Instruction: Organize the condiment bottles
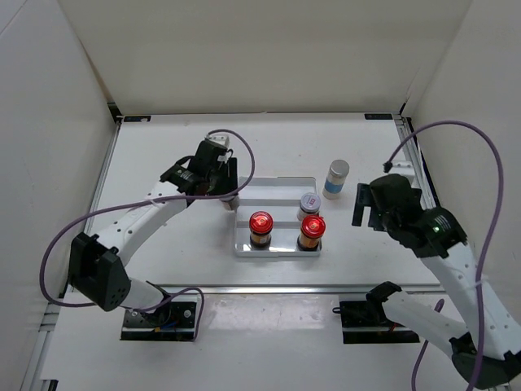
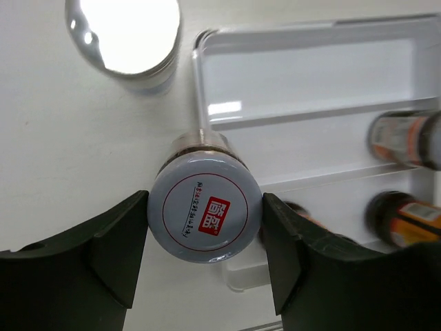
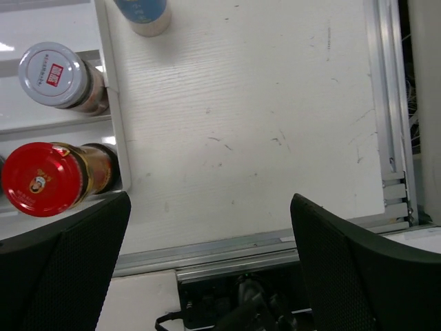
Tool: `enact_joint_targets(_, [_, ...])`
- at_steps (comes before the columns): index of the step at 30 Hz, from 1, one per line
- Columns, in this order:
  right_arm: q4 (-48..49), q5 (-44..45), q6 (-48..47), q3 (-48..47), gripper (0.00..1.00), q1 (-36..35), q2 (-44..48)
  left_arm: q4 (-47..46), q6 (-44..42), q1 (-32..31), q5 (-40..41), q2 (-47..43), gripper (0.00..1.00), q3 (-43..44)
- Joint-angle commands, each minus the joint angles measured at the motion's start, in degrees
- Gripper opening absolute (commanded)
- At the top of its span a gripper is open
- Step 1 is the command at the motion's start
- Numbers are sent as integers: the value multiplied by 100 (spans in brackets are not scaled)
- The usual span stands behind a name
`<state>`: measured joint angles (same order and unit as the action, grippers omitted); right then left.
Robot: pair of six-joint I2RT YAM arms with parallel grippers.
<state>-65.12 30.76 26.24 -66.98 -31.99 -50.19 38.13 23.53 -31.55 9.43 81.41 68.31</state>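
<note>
Left gripper (image 2: 204,234) clamps a silver-lidded jar (image 2: 205,215) at the tray (image 2: 310,65) rim, probably for slotting in; right gripper (image 3: 210,227) gapes, empty.

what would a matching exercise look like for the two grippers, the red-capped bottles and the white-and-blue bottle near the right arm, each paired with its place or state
Things:
1. left gripper
2. right gripper
3. red-capped bottles
4. white-and-blue bottle

Places or states:
a. on the table, right of the tray
b. open, holding nothing
c. shut on a silver-lidded jar
d. standing in the tray's near row

Pairs: 1-c, 2-b, 3-d, 4-a
</note>
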Motion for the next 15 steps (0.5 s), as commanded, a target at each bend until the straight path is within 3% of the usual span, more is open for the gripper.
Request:
enact_joint_targets(1, [-377,490,20,-26,100,8,194,-438,170,-359,146,-485,23,647])
enact_joint_targets(7, [-378,825,187,158,100,8,194,-438,336,-474,-55,322,24,1070])
enact_joint_targets(15, [-195,984,303,405,100,8,941,-438,451,-580,164,1061,24,1096])
